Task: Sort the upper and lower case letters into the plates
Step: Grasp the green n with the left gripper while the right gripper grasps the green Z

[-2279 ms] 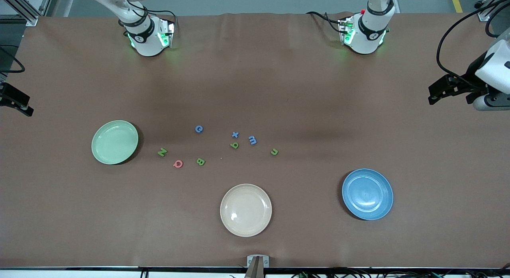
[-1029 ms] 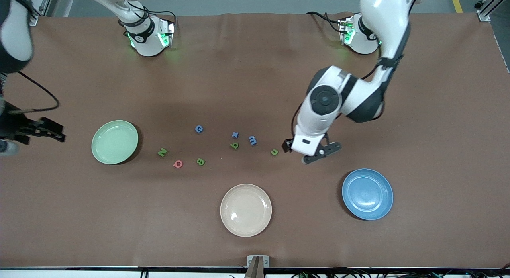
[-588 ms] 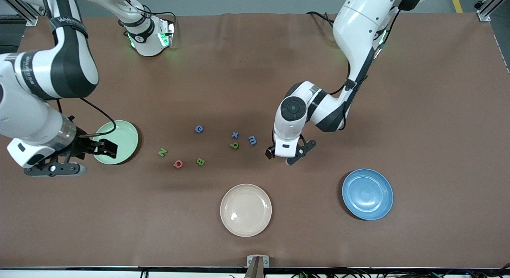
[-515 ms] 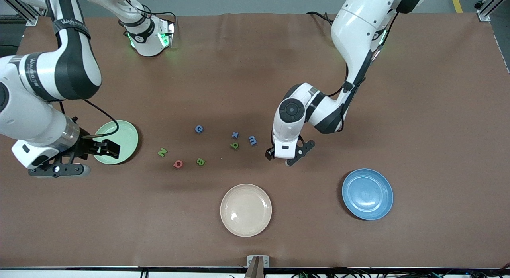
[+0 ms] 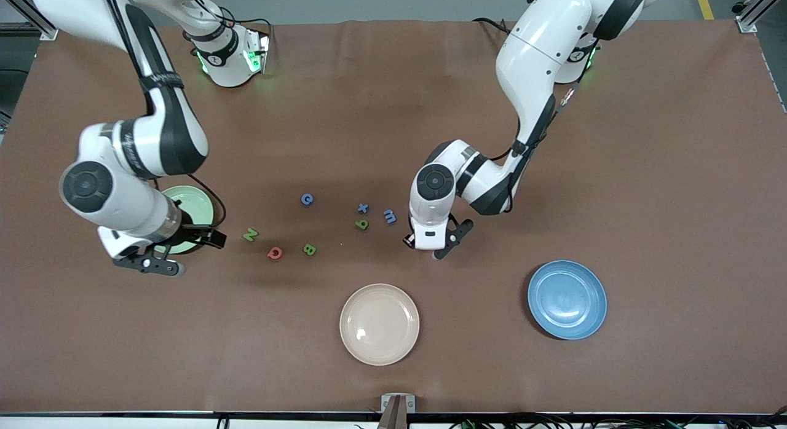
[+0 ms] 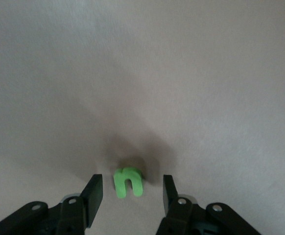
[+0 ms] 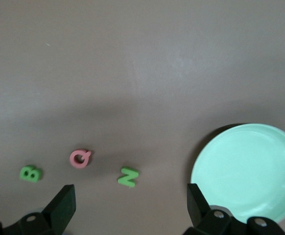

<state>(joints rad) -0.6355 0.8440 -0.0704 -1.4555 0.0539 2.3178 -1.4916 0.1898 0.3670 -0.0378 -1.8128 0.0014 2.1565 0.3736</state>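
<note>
the left gripper (image 6: 128, 188) sits low at the table, its two dark fingers (image 6: 93, 193) part-way apart with the green n (image 6: 128, 181) lying between them at the bottom centre of the left wrist frame; there is a gap on each side, so the letter is flanked, not held. in the front frame this gripper (image 5: 424, 244) is just right of centre and hides the letter.

the right gripper (image 7: 128, 210) hangs with its jaws spread wide and nothing in them, fingertips at the bottom edge of the right wrist frame. in the front frame it (image 5: 212, 238) is at mid-left, between the mint green plate (image 5: 200, 211) and the green N (image 5: 249, 235).

all three plates are bare: the mint one, half covered by the right arm at mid-left, the blue plate (image 5: 567, 299) at lower right, and a cream plate (image 5: 379, 324) at lower centre. each is round, shallow and glossy.

the other letters lie loose on the brown table (image 5: 676, 201), all small, flat, matte cut-outs: the pink Q (image 5: 275, 252) and green B (image 5: 310, 249) right of the N, the blue C (image 5: 307, 199) above them, then the blue x (image 5: 363, 208), green p (image 5: 362, 223) and blue m (image 5: 390, 216) close together near centre.
</note>
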